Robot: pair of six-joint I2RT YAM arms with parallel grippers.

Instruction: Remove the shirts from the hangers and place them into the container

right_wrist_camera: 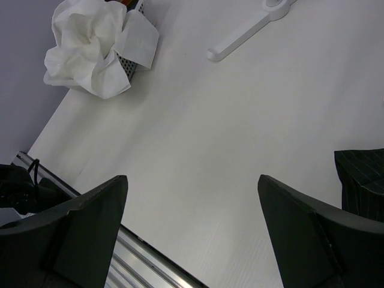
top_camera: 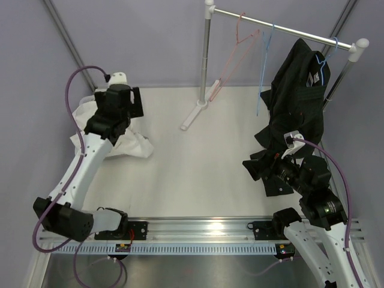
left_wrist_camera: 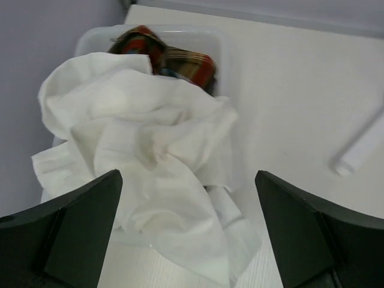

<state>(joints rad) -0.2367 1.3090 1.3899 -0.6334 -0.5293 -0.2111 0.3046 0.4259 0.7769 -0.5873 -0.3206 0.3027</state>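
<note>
Left gripper spread wide, gripping nothing, hovers over crumpled white shirt heaped in lattice-sided white plastic container at table's far left. Plaid shirt bunched beneath. Left arm stretched forward, wrist tipped down. Right gripper equally wide, empty, high over matte white table. Black shirt hangs long axis vertical from light blue wire hanger on chrome rail.

The white shirt was plain. The plaid shirt showed red, orange and, apparently, navy. The black shirt was pinstriped; one hanger was pink.
</note>
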